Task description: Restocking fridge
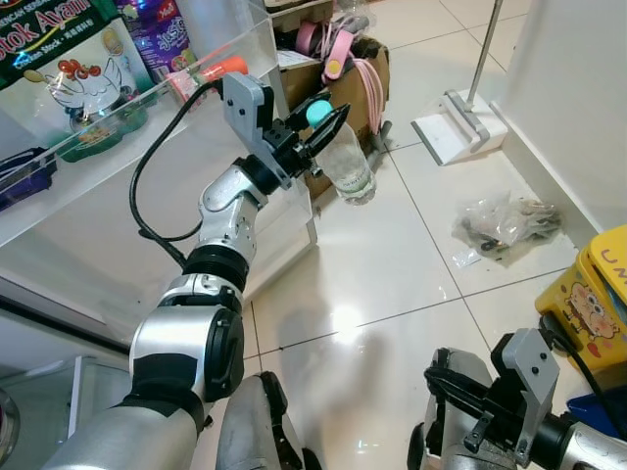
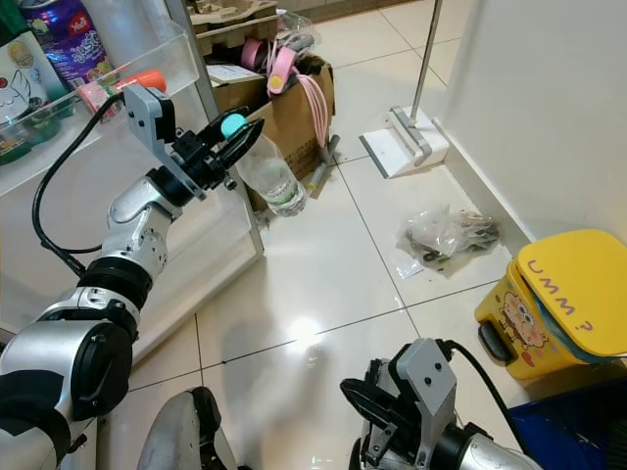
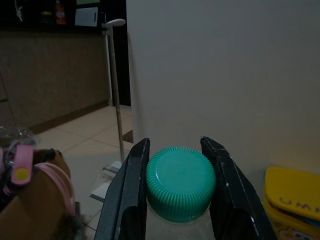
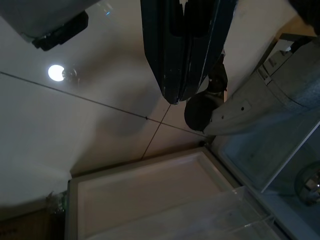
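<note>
A clear plastic bottle with a teal cap hangs tilted in the air, just right of the open fridge door. My left gripper is shut on the bottle's neck, its black fingers pressing either side just below the cap. The door's clear shelf sits to the left of the gripper and holds a chicken stock packet and a purple packet. My right gripper hangs low near my legs, fingers together over the tiled floor, holding nothing.
A cardboard box with pink items stands behind the bottle. On the floor to the right lie a white dustpan and a crumpled plastic bag. A yellow bin stands by the white wall.
</note>
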### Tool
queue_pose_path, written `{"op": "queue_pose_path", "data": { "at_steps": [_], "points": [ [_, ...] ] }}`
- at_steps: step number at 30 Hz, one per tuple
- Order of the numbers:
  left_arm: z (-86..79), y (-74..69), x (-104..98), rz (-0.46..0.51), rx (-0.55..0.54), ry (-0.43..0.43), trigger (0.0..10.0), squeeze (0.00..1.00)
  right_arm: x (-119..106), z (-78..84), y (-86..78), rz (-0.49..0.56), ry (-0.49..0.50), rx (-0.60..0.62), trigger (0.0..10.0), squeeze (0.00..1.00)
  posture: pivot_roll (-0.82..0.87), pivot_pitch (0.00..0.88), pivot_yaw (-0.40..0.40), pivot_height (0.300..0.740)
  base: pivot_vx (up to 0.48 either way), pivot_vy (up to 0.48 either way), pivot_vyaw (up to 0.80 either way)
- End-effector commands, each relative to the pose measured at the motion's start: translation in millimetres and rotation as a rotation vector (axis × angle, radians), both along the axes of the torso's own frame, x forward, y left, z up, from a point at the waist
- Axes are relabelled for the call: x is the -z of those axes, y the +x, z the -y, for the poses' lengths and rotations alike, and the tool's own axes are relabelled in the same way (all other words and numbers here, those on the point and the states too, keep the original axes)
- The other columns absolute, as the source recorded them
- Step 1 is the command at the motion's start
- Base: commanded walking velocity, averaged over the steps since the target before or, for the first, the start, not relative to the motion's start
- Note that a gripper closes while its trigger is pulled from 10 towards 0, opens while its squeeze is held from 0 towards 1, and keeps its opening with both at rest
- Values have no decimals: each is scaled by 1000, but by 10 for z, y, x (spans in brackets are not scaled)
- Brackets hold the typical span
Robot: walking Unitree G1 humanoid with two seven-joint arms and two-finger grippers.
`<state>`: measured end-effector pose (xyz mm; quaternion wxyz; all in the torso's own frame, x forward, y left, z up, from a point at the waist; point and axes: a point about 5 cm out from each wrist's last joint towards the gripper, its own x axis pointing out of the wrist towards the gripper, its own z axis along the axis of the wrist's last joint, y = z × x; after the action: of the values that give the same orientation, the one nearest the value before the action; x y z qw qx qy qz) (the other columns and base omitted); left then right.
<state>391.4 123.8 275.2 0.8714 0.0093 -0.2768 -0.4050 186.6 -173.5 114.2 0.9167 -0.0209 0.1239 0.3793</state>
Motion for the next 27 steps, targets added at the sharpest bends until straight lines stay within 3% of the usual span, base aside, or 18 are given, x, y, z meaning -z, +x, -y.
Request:
{"op": "queue_pose_path", "data": {
  "at_steps": [1,3,5,10,21,23,27],
  "points": [
    [-130,-11,-116,68,-51,56,10000,0,64,-22,-28,-24,14,-2,10000,0,-150,282,127,417,0,0,0],
    [-177,-12,-131,78,-74,70,10000,0,64,-24,-18,-22,14,-1,10000,0,-150,281,127,417,0,0,0],
    [-308,-28,-168,111,-122,138,10000,0,66,-21,-3,-17,12,3,10000,0,-144,281,129,417,0,0,0],
    [-392,-69,-181,165,-144,257,10000,0,72,-12,-2,-16,13,7,10000,0,-139,281,128,417,0,0,0],
    [-413,-106,-154,235,-182,436,10000,0,74,18,7,-12,4,15,10000,0,-136,285,127,417,0,0,0],
    [-400,-108,-109,276,-239,523,10000,0,75,25,6,-11,6,20,10000,0,-135,287,126,417,0,0,0],
    [-402,-107,-91,322,-311,565,10000,0,80,26,1,-12,6,23,10000,0,-133,288,125,417,0,0,0]
  ]
}}
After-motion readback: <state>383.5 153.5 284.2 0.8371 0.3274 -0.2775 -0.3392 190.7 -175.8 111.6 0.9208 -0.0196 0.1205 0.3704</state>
